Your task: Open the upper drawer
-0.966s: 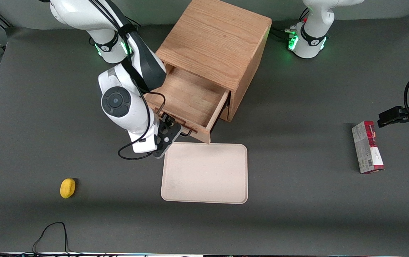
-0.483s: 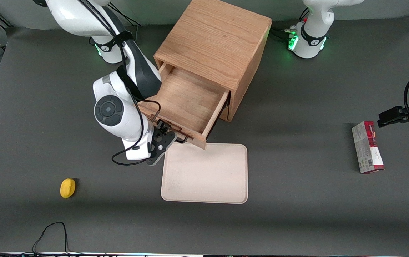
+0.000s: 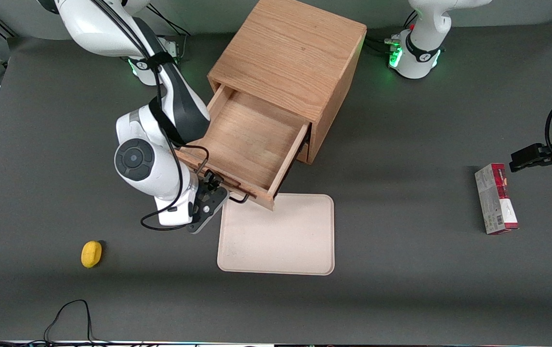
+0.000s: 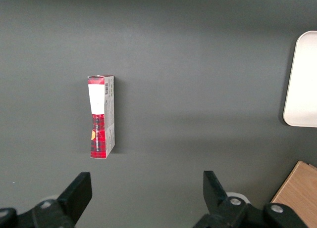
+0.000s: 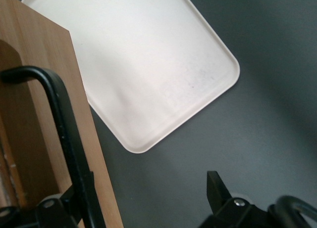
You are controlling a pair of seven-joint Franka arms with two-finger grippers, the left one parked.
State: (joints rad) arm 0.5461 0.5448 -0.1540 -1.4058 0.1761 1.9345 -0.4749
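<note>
From the front, you have the gripper [image 3: 214,185] right at the face of the upper drawer [image 3: 247,144], which stands well out of the cabinet [image 3: 289,53], its front corner overhanging the edge of the tray [image 3: 278,236]; the arm comes in from the working end so that the wrist sits in line with the pull. The handle [image 3: 237,196], a thin black wire bar, shows below the drawer's front edge, and from here you cannot see how the fingers sit on it. The drawer is pale oak with a plain wood floor, and by the look of it the opening is nearly done. A small yellow rounded thing [image 3: 91,253] lies nearer the camera toward the working arm's end, and a red and grey box [image 3: 495,198] lies toward the parked arm's end. The left wrist view gives you that same box [image 4: 101,116], long and slim, flat on the dark matte table [image 4: 198,65], with a corner of the tray [image 4: 302,79]. In the right wrist view the handle [image 5: 64,134] crosses the drawer front [image 5: 44,114] and runs down past one finger [image 5: 59,210]; the other finger [image 5: 220,193] stands well clear with bare table between, so your jaws are spread apart and hooking rather than pinching the bar. The tray [image 5: 148,65] is smooth, cream and round-cornered.
</note>
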